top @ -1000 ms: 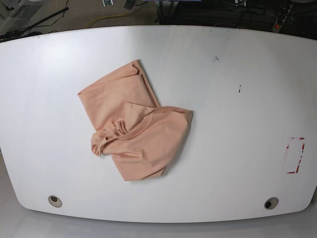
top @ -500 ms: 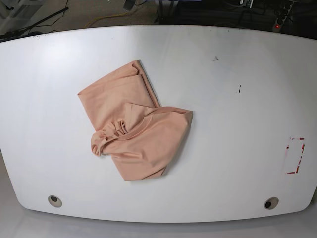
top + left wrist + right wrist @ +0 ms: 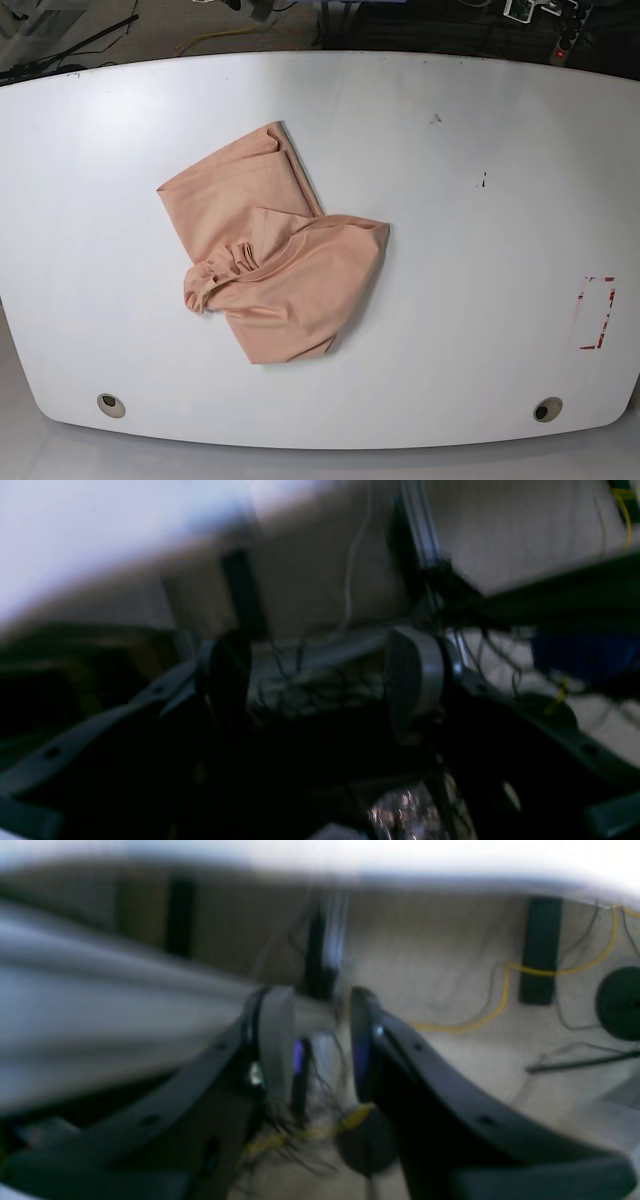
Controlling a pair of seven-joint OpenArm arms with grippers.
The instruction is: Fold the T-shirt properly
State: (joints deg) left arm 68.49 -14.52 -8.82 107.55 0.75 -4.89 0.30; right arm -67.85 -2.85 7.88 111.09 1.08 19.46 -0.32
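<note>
Both arms are sitting mostly out of the base view, with only small parts showing at its top edge. The left gripper (image 3: 320, 680) is pointing away from the table, out toward the floor and a tangle of cables (image 3: 310, 690) under the workbench; its two fingers are standing well apart, a dark one at nine o'clock and a pale ribbed pad (image 3: 412, 677) at three o'clock, with nothing between them. The picture is blurring heavily, so finer detail is not readable.

The right gripper (image 3: 315, 1040) is also aiming off the table, with a beige floor and a yellow cable (image 3: 492, 1007) running behind it at two o'clock. Its fingers are sitting closer together than the left pair, but a clear gap is showing between them and they are clamping on nothing. A blurred grey band is sweeping across the nine o'clock side of that view; what it is I cannot tell.

The T-shirt (image 3: 270, 265) is lying alone on the white table (image 3: 480, 130), a little toward nine o'clock of the table's middle. It is sitting in a rumpled, part-folded heap: one flat panel is reaching toward eleven o'clock, another is spreading toward five o'clock, and a bunched knot of fabric is gathering at the eight o'clock edge. Neither gripper is touching it or appearing anywhere near it.

A red-marked rectangle (image 3: 597, 312) is showing on the table at the three o'clock edge, well apart from the cloth.
</note>
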